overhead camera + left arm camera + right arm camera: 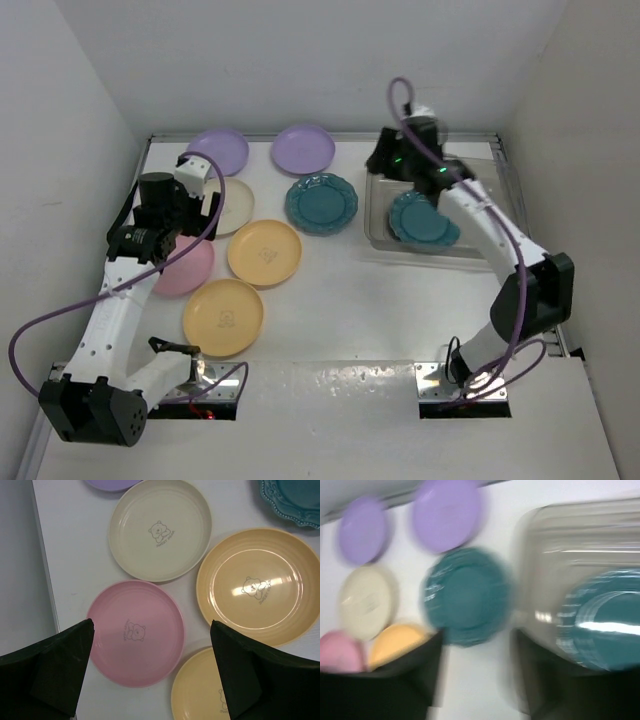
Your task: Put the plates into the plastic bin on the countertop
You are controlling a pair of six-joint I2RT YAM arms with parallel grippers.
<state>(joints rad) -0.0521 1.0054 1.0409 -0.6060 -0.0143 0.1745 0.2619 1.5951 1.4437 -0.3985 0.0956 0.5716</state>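
One dark teal plate lies in the clear plastic bin at the right of the countertop. A second teal plate sits just left of the bin. Two lavender plates lie at the back. A cream plate, a pink plate and two yellow-orange plates lie on the left. My left gripper hovers open over the pink plate. My right gripper is open and empty above the bin's far left corner; its view is blurred.
White walls close in the countertop at the back and on both sides. The arm bases are bolted at the near edge. A purple cable loops over each arm. In the right wrist view the bin stands right of the teal plate.
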